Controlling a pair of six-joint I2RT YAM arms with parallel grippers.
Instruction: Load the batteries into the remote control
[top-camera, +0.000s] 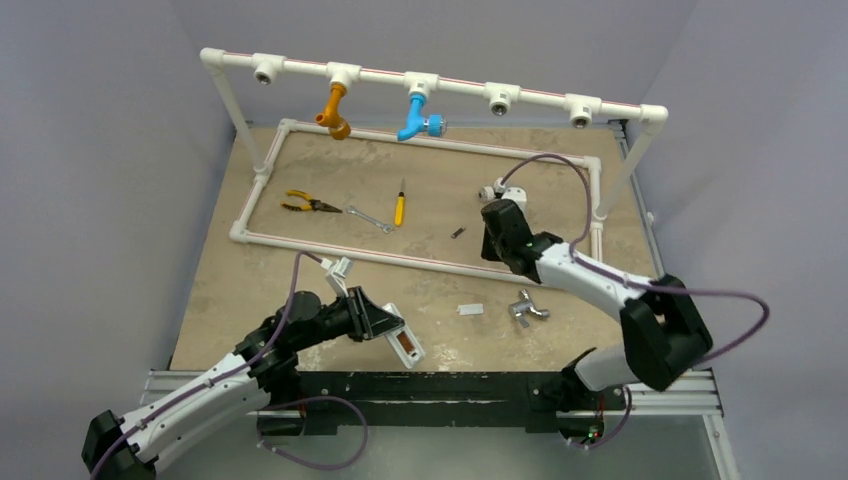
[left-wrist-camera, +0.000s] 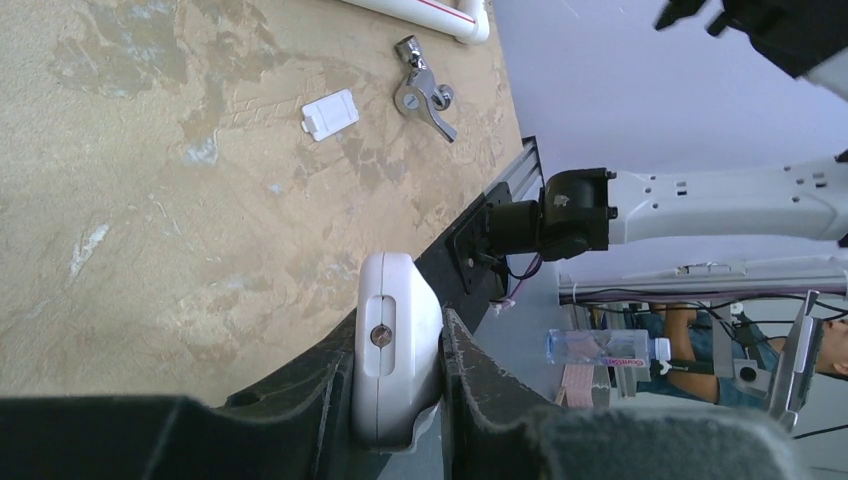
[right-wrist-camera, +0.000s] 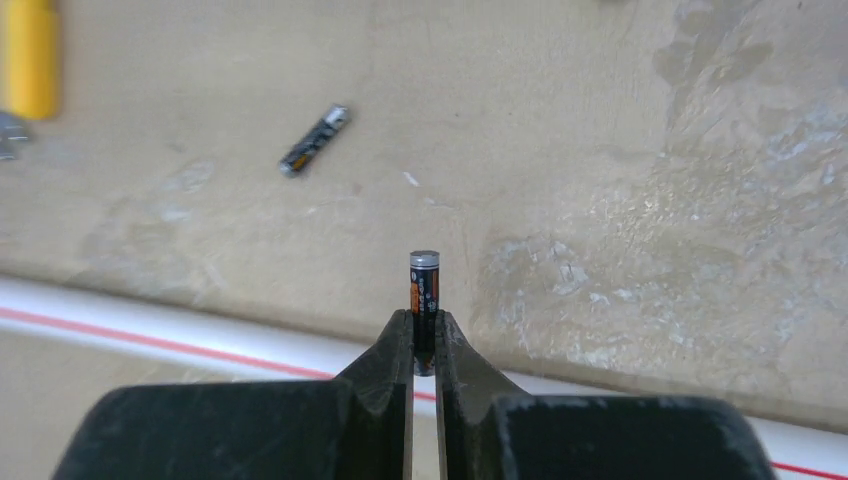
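**Tan table, one cell in my right claw**

The mottled tan tabletop sits between plain grey walls, fenced by a white pipe frame. My right claw is pressed together on one battery, pinching only its lower end, so most of it stands proud of my tips. The second battery lies loose on the table beyond, not far from the yellow-handled screwdriver. My left claw clamps the remote control by its sides, tilted at the near-left edge with its bay open to the overhead view; it is well apart from my right.

As I judge the risks, so shallow a pinch on a round, slick cell could let it pivot or squirt out on the way across; twisted, it would meet the bay crooked. I also hold the remote near one end; pressing a cell in could lever it loose.

The battery cover and the silver tap fitting lie between my arms; the pipe rail runs just below my right claw — that I'd have to clear first.
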